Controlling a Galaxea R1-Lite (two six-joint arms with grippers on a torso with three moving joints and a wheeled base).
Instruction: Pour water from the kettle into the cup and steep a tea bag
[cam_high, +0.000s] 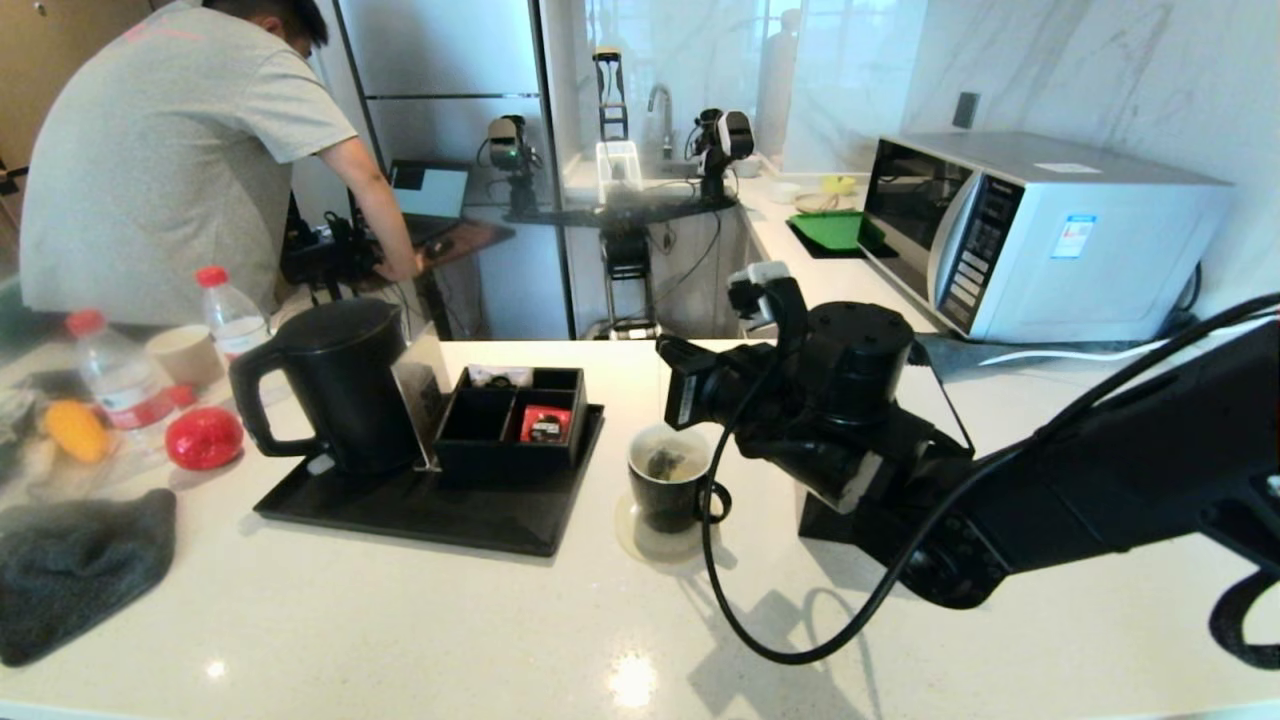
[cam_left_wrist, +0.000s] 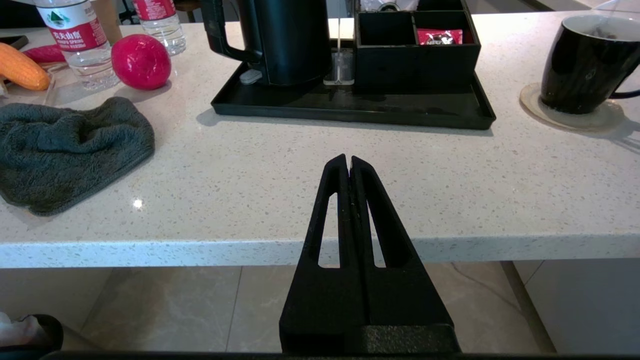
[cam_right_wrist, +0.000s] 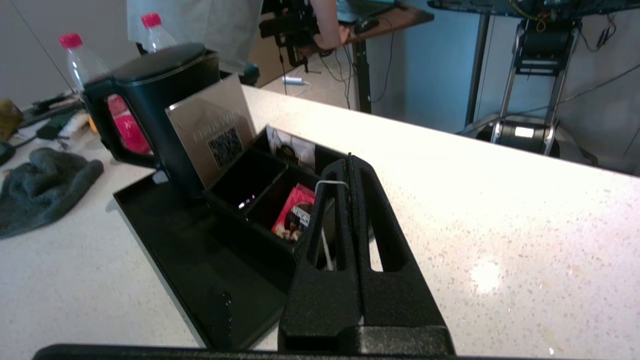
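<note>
The tall black kettle stands upright with its lid on, at the left end of a black tray. To the tray's right the black cup sits on a round coaster, and the dark tea bag lies inside its white interior; whether it holds water I cannot tell. My right arm reaches in from the right, just above the cup. My right gripper is shut on the tea bag's pale thread, which loops over one finger. My left gripper is shut and empty at the counter's front edge.
A black compartment box with a red sachet shares the tray. At the left are a grey cloth, a red ball, bottles and a paper cup. A microwave stands back right. A person works behind.
</note>
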